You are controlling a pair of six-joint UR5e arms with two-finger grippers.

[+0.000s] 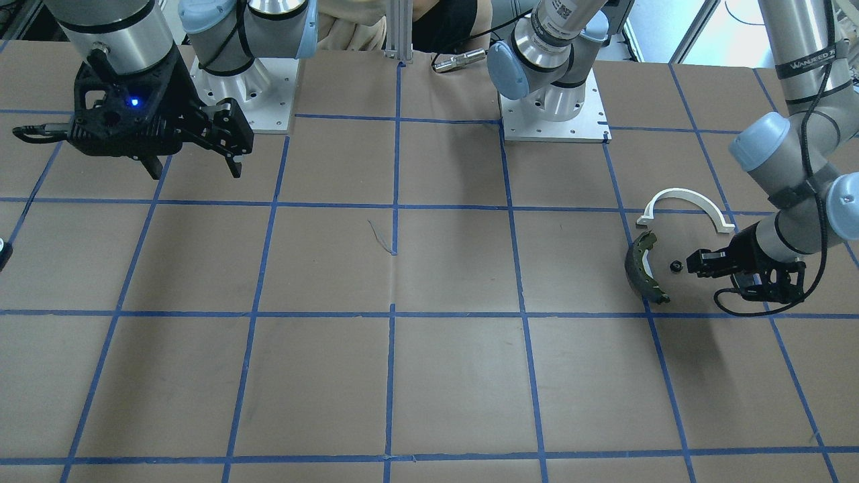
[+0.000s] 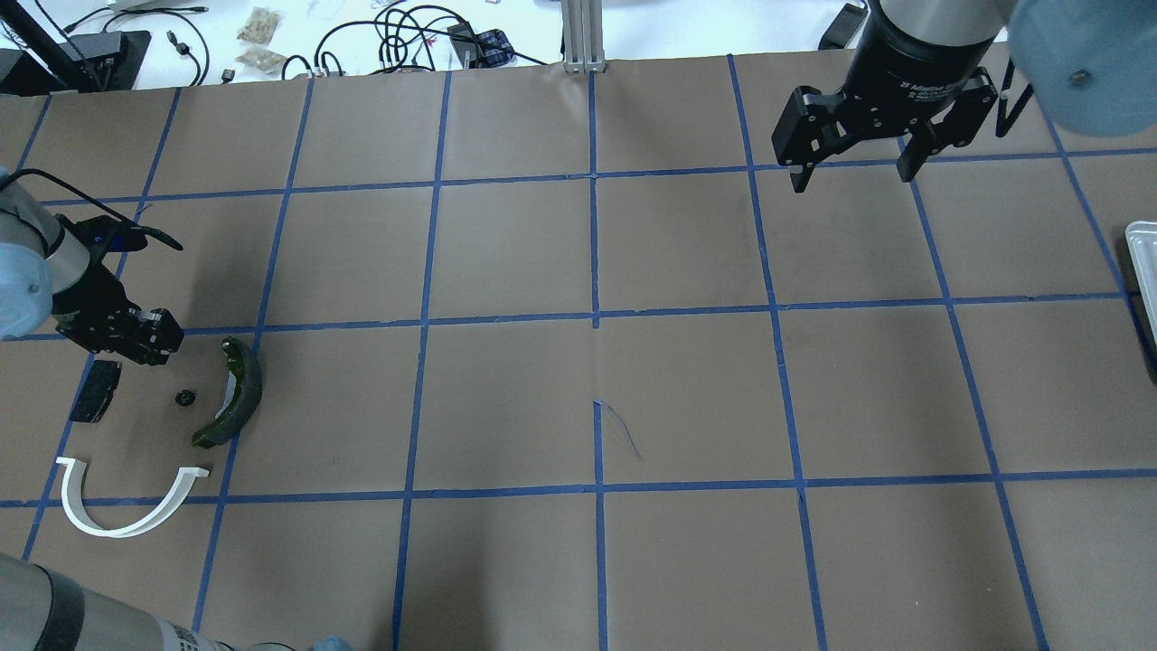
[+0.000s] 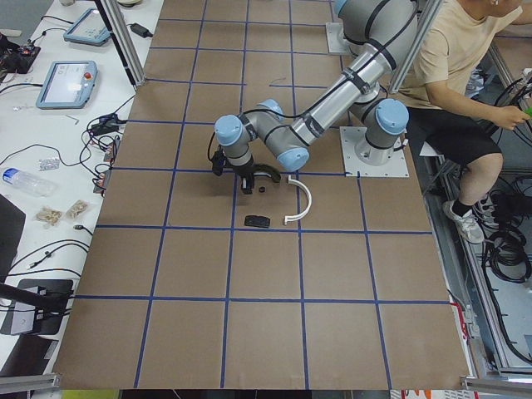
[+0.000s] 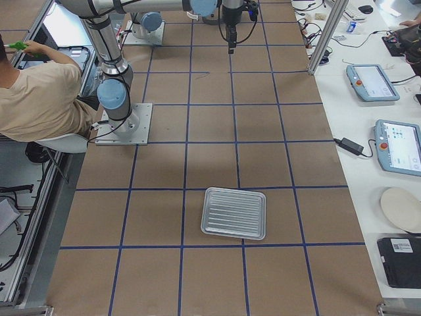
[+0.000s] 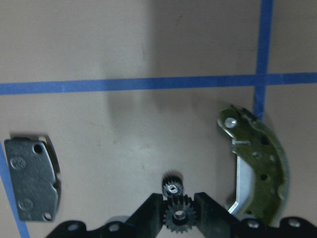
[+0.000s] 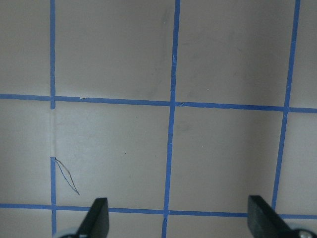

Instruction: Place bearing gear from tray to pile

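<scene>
The bearing gear [image 2: 184, 398], small and black, lies on the table inside the pile, between the dark brake shoe [image 2: 237, 398] and the black pad [image 2: 96, 391]. The white half-ring arc [image 2: 117, 531] lies nearer the robot. My left gripper [image 2: 154, 339] hangs just above the gear [image 1: 676, 265]. It is closed on a second gear. In the left wrist view the second gear [image 5: 178, 215] shows in the gap between the fingers, and the outside views show the first clear of them. My right gripper [image 2: 851, 179] is wide open, high over the far right of the table, holding nothing. The metal tray [image 4: 233, 212] has nothing in it.
The table is brown paper with a blue tape grid. The tray's edge [image 2: 1143, 262] shows at the right border. A seated person [image 3: 449, 66] is beside the robot bases. Cables and tablets lie on the white bench [image 4: 395, 145] past the table's far edge.
</scene>
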